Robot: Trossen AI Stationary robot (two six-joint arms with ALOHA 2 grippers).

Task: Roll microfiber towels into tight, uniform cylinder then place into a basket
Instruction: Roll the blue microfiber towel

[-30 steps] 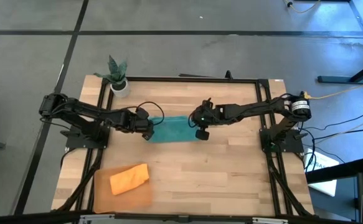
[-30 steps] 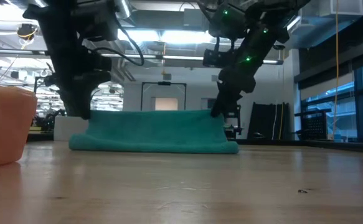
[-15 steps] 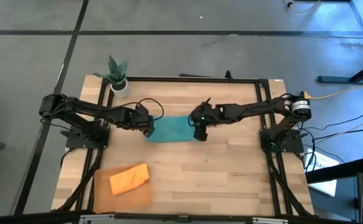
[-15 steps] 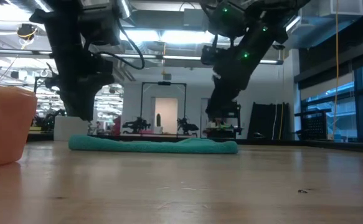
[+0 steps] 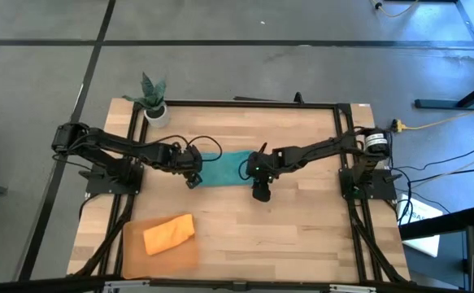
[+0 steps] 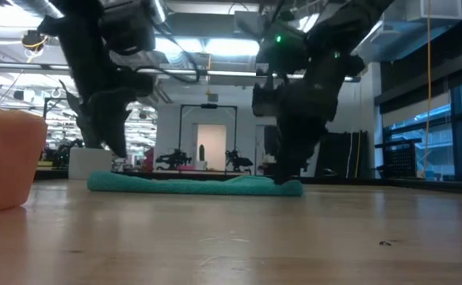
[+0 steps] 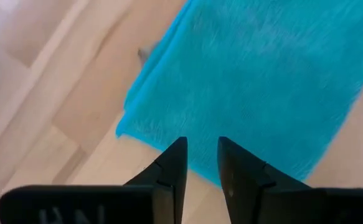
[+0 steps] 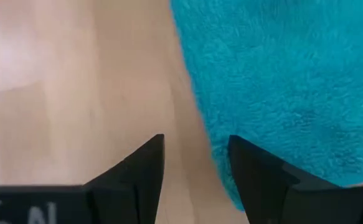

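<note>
Mid-table, the teal towel (image 5: 223,168) lay flat (folded). Left gripper (image 7: 201,155) hovered narrowly parted, empty; right gripper (image 8: 195,163) gaped wider, empty.

There were 2 towels: 1 teal towel (image 5: 223,168) and 1 orange towel (image 5: 169,233). I counted 1 basket (image 5: 131,252), 1 plant pot (image 5: 155,111), 2 arms w/ 1 gripper each.

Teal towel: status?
Both claws open, empty: left claw, right claw at its ends. Teal towel flat on table. Orange towel in basket.
</note>
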